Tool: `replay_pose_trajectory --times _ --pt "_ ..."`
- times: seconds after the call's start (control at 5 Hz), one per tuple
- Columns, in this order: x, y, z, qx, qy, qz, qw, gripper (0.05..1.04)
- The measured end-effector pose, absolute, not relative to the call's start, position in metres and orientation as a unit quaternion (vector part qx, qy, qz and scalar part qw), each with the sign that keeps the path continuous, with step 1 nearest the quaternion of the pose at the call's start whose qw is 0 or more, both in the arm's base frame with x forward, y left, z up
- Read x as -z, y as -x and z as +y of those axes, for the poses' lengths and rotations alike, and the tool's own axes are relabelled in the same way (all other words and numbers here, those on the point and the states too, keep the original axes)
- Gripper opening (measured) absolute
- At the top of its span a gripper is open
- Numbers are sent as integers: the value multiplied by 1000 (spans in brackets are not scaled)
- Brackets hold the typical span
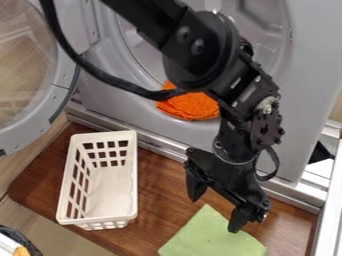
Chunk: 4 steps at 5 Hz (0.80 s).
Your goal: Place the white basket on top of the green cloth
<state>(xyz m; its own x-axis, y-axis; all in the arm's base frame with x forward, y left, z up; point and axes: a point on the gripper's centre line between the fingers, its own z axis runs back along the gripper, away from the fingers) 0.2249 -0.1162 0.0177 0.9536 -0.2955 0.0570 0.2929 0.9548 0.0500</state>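
Green cloth [212, 235]: flat on the wooden board [157, 195], reaching the bottom edge of the view.
Lower left corner: a dark-rimmed thing [21, 241] with an orange bit, cut off by the edge; what it is, I cannot tell.
White basket [100, 192]: upright on the board, mouth up, left of the green cloth and apart from it; slotted walls, long side running away from the camera.
Gripper [217, 204]: fingers wide apart, pointing down, one to the upper left, the other lower right beside the cloth's upper edge; nothing between them. It hangs to the right of the basket, apart from it.
Marks on the arm [200, 50]: short pale strips near the wrist; whether they are labels is too small to tell.
Arm pose: in from the top edge, slanting down to the right, bending at a thick joint, then dropping to the gripper; a black cable loops out leftward.
Metal rail [159, 144]: behind the board.
Grey machine [310, 50]: round opening, door [33, 122] swung out left.
Orange cloth [190, 107]: bunched at the opening's lower lip, behind the arm.
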Motion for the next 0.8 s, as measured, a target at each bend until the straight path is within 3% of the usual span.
replay_pose_trajectory --times 0.8 --pt "-2 -214 -104 125 -26 -5 992 1000"
